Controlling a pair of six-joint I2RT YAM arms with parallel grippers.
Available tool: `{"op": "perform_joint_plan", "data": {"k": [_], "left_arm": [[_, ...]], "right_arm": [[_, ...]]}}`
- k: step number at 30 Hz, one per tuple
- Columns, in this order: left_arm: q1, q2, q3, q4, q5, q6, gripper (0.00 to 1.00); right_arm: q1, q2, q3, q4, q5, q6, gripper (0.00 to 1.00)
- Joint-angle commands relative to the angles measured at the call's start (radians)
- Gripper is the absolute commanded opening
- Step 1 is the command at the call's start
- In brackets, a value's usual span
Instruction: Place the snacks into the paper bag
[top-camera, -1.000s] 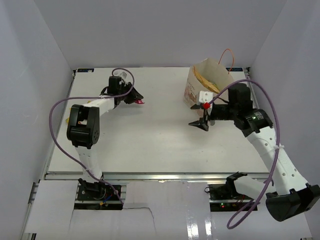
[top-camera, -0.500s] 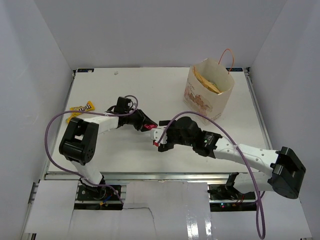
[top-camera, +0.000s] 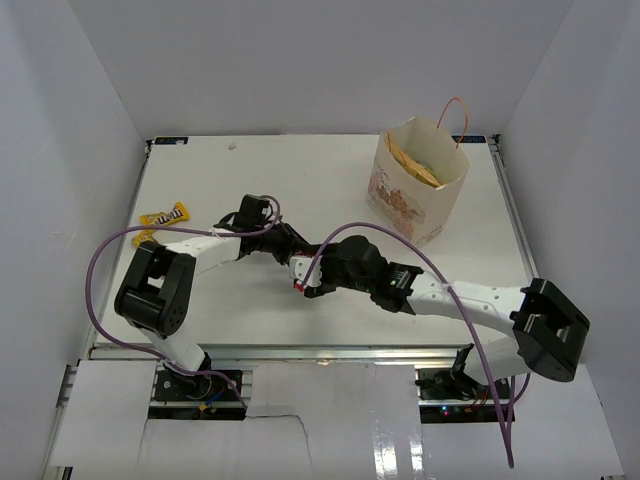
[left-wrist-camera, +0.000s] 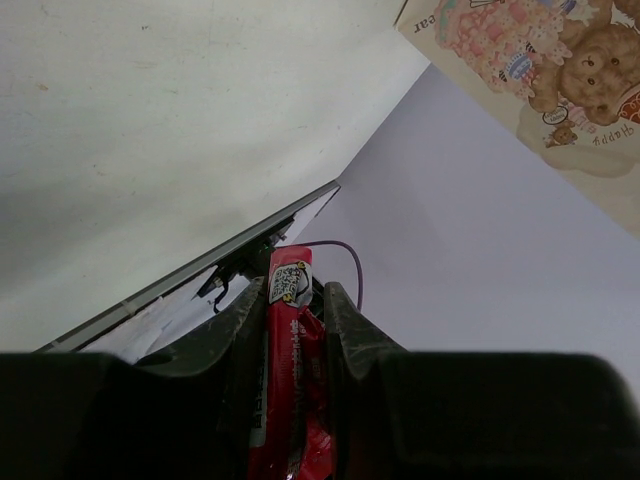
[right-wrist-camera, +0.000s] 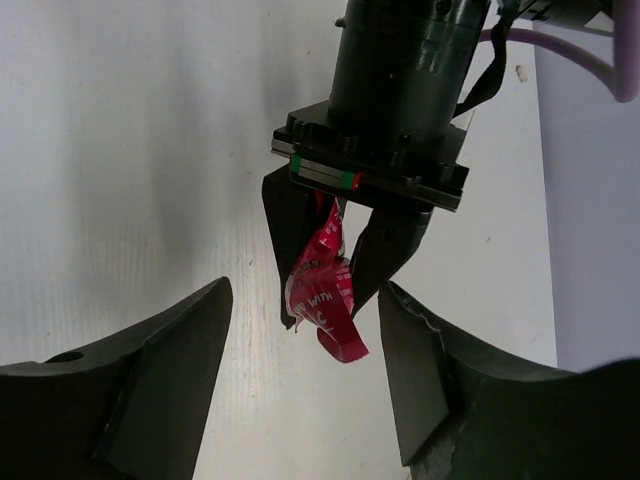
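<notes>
My left gripper (left-wrist-camera: 292, 290) is shut on a pink-red snack packet (left-wrist-camera: 290, 340), held above the middle of the table. The right wrist view shows the packet (right-wrist-camera: 335, 335) hanging out of the left gripper (right-wrist-camera: 322, 305). My right gripper (right-wrist-camera: 305, 290) faces it, open, with one finger on each side of the packet and neither touching it. From above, the two grippers meet, left (top-camera: 290, 248) and right (top-camera: 304, 276). The paper bag (top-camera: 415, 190) stands upright at the back right with a tan chip bag (top-camera: 415, 165) inside. Its printed side (left-wrist-camera: 540, 70) shows in the left wrist view.
A yellow M&M's packet (top-camera: 165, 215) lies near the table's left edge, and a second yellow one (top-camera: 141, 238) is partly hidden by the left arm's cable. The bag's orange-red cord handle (top-camera: 455, 110) sticks up at the back.
The left arm carried the pink-red packet from the back left to the middle. The right arm swung from beside the paper bag over to meet it, its fingers now either side of the packet.
</notes>
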Motion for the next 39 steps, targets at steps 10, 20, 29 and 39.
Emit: {"op": "perform_joint_plan", "data": {"k": [10,20,29,39], "left_arm": [[-0.011,-0.081,0.002,-0.005,0.046,-0.019,0.29],[-0.009,-0.093,-0.016,0.052,0.040,-0.047,0.68],[0.127,-0.150,0.026,0.077,-0.048,0.076,0.85],[0.287,-0.306,0.151,-0.123,-0.428,0.635,0.86]], "right_arm": [[0.000,0.064,0.006,0.064,0.049,-0.009,0.33],[-0.059,0.029,0.118,-0.230,-0.177,-0.006,0.08],[-0.193,-0.103,0.223,-0.560,-0.520,-0.101,0.08],[-0.467,-0.338,0.549,-0.601,-0.557,0.046,0.08]]}}
